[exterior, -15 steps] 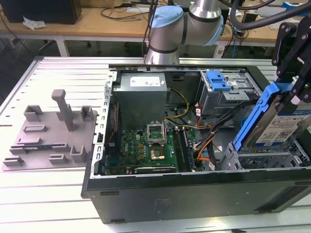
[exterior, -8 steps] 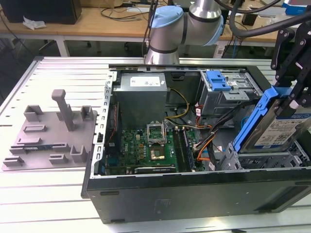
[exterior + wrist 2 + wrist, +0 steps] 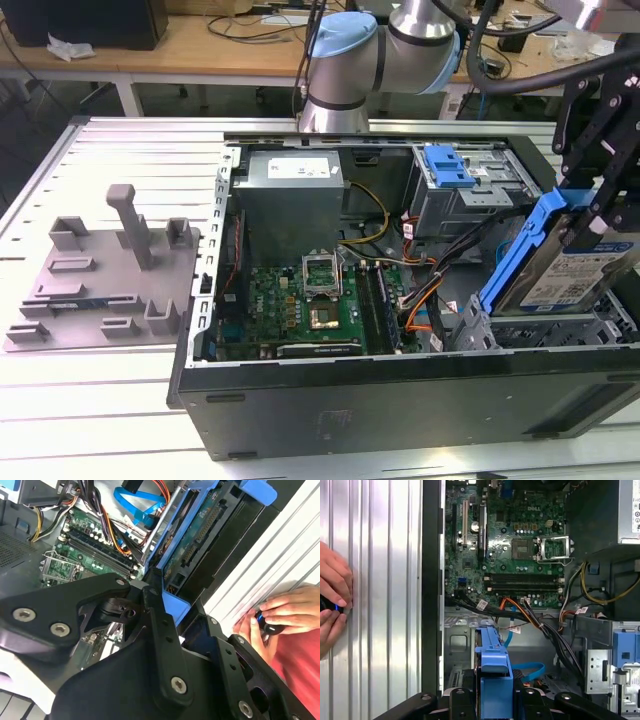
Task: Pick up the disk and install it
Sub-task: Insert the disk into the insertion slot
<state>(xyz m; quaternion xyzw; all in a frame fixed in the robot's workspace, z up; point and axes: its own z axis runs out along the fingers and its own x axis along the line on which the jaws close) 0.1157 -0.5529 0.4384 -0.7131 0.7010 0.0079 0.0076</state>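
The disk (image 3: 588, 278), a silver drive with a white and blue label in a blue plastic frame (image 3: 520, 250), hangs tilted over the metal drive bay (image 3: 545, 330) at the open computer case's corner, on the exterior view's right. My gripper (image 3: 600, 205) is shut on its upper end, black linkage fingers on either side. In the second wrist view the disk's green circuit-board underside (image 3: 200, 535) faces the case wall, and my gripper (image 3: 167, 600) clamps the blue frame. In the first wrist view the frame's edge (image 3: 492, 662) points down into the bay, held by my gripper (image 3: 492, 702).
The case holds a motherboard (image 3: 300, 300), a power supply (image 3: 290, 185), a blue-fronted cage (image 3: 447, 165) and orange and black cables (image 3: 425, 300) near the bay. A grey moulded tray (image 3: 100, 270) lies on the slatted table. A person's hands (image 3: 280, 612) rest beside the case.
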